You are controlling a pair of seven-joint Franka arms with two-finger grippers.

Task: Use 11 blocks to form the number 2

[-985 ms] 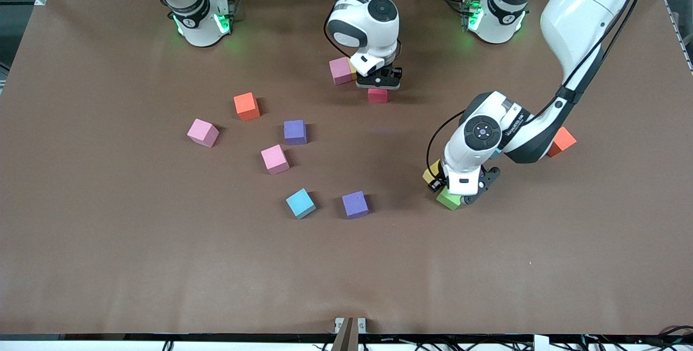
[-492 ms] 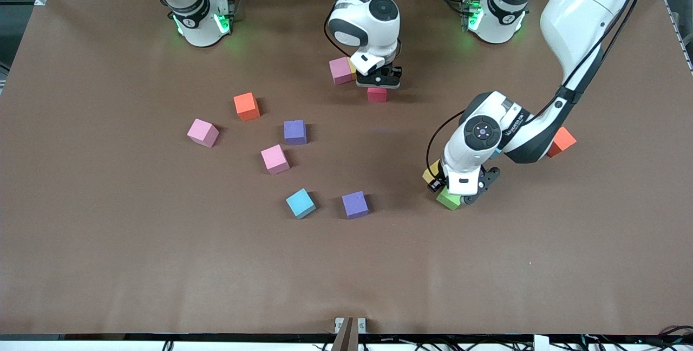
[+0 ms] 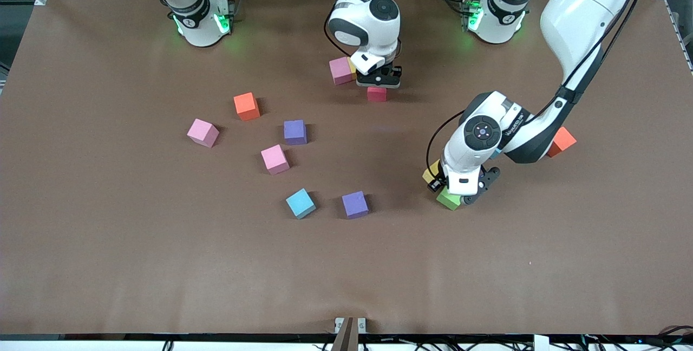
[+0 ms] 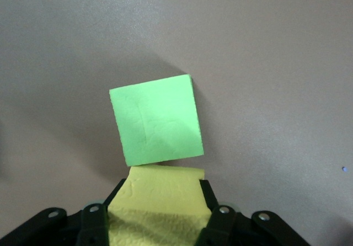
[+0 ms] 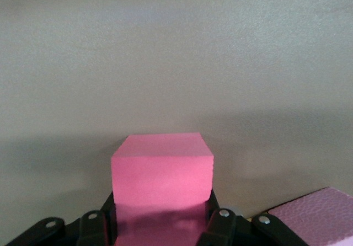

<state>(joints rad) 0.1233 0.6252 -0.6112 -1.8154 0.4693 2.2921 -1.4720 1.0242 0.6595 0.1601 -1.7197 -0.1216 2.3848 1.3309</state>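
Note:
My left gripper (image 3: 453, 188) (image 4: 160, 215) is shut on a yellow block (image 3: 431, 172) (image 4: 160, 199), raised above the table. A green block (image 3: 448, 199) (image 4: 156, 119) lies right against that yellow one. Near the robots' bases, my right gripper (image 3: 377, 86) (image 5: 162, 215) is shut on a red block (image 3: 377, 95) (image 5: 162, 174). Beside it sit a pink block (image 3: 340, 70) (image 5: 320, 215) and a second yellow block (image 3: 352, 67), mostly hidden by the hand. Loose blocks lie mid-table: two pink (image 3: 203, 132) (image 3: 275, 159), two purple (image 3: 295, 132) (image 3: 355, 205) and one light blue (image 3: 300, 203). No digit 2 shows.
One orange cube (image 3: 246, 106) sits near the loose blocks. Another orange cube (image 3: 561, 141) peeks out from under the left arm. The brown table (image 3: 162, 264) is bare along the edge nearest the front camera.

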